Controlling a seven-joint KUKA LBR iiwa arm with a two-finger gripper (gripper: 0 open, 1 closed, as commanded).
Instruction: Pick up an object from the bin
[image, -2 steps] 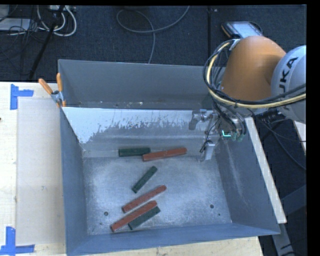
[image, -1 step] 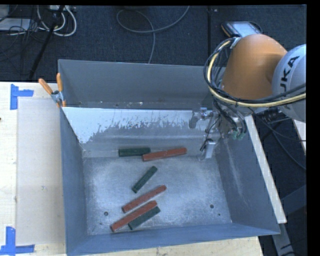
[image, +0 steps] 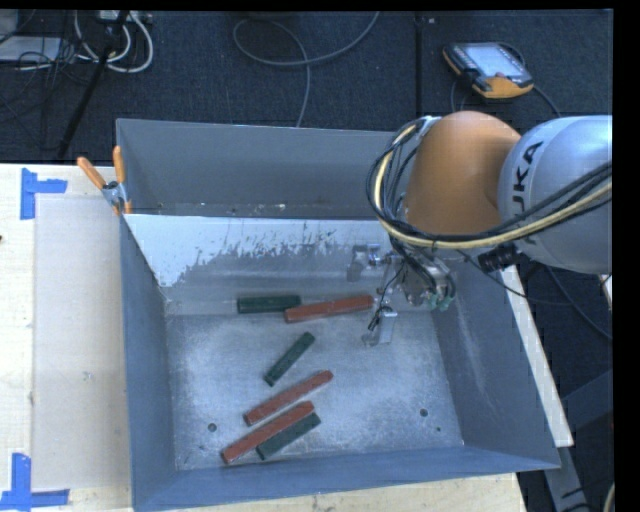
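Observation:
My gripper (image: 378, 325) hangs below the orange wrist cover over the bin's back right part, its fingertips just right of a reddish-brown bar (image: 327, 309) that lies along the back of the floor. Nothing shows between the fingers. A dark green bar (image: 268, 302) lies left of the brown one, end to end with it. Another dark green bar (image: 289, 358) lies slanted in the middle of the floor, below and left of the gripper.
Near the front left of the bin lie two more reddish-brown bars (image: 288, 397) (image: 266, 432) and a dark green bar (image: 289, 436), side by side and slanted. The arm and its cables cover the bin's right back corner.

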